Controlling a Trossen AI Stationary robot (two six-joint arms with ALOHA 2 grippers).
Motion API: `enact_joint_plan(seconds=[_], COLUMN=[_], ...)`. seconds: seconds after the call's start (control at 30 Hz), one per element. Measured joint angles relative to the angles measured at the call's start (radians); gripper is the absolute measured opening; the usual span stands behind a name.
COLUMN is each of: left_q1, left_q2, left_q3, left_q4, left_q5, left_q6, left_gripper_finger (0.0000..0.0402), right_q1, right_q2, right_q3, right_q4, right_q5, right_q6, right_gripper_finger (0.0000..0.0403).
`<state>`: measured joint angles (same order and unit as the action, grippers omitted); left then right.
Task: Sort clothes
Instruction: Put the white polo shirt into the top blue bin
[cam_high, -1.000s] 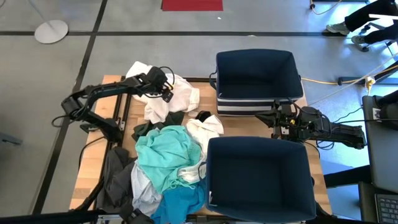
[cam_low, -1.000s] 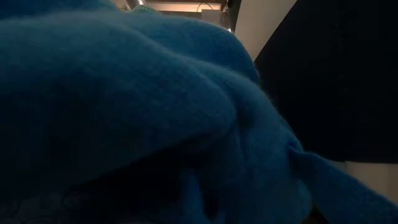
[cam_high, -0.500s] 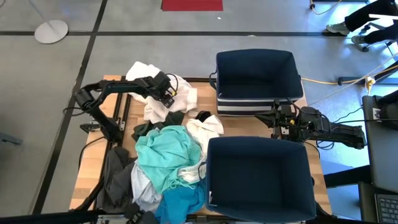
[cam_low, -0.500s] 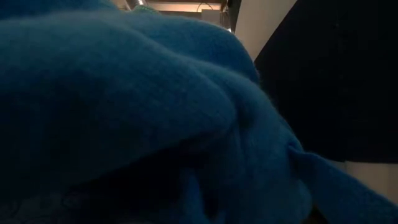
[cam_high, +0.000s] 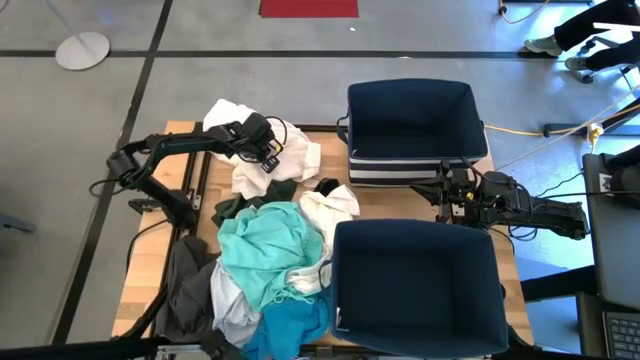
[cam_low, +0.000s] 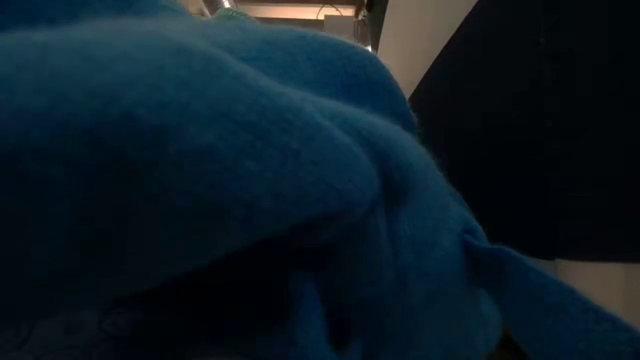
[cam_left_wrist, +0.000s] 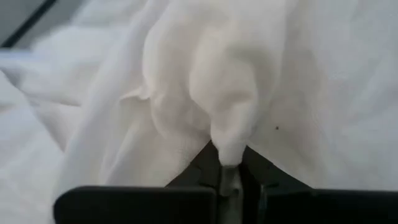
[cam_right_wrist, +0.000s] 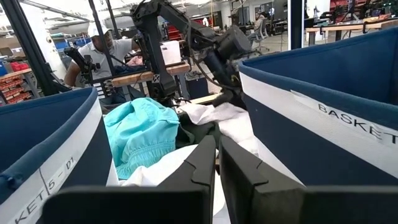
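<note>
- White garment (cam_high: 262, 158) is pinched at the table's far left corner by the closed left gripper (cam_high: 268, 153), presumably so it can be lifted clear of the pile (cam_high: 265, 270).
- Between the two navy bins (cam_high: 412, 122), the right gripper (cam_high: 447, 197) is held closed and empty.
- The pinched fold (cam_left_wrist: 231, 134) is shown only by the left wrist view; the low view is blocked by teal fabric (cam_low: 200, 170).

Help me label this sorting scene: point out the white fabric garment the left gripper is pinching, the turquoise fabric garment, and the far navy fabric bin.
white fabric garment (cam_left_wrist: 230, 134): left wrist view, the fold pinched between the fingers.
turquoise fabric garment (cam_high: 268, 245): high view, middle of the crumpled cloth.
far navy fabric bin (cam_high: 412, 92): high view, far rim.
</note>
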<state>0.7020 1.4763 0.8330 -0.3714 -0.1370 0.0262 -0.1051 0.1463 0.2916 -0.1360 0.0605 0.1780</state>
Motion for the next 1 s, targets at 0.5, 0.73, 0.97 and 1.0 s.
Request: enact_joint_plan(seconds=[0.5, 0.73, 0.97, 1.0], left_q1=[-0.109, -0.183, -0.287, -0.302], left_q2=[-0.367, -0.465, -0.500, -0.504], left_q3=[0.000, 0.051, 0.098, 0.098], left_q4=[-0.049, -0.069, -0.031, -0.017], left_q5=[-0.038, -0.038, -0.038, -0.038], left_q6=[-0.045, -0.050, -0.049, -0.049], left_gripper_finger=[0.0007, 0.0006, 0.0004, 0.0005], right_q1=[0.000, 0.000, 0.000, 0.000], right_q2=[0.000, 0.000, 0.030, 0.040], right_q3=[-0.001, 0.028, 0.106, 0.118], right_q4=[0.044, 0.105, 0.105, 0.105], right_q5=[0.007, 0.008, 0.009, 0.009], right_q6=[0.056, 0.056, 0.050, 0.046], right_gripper_finger=[0.0026, 0.0026, 0.0026, 0.0026])
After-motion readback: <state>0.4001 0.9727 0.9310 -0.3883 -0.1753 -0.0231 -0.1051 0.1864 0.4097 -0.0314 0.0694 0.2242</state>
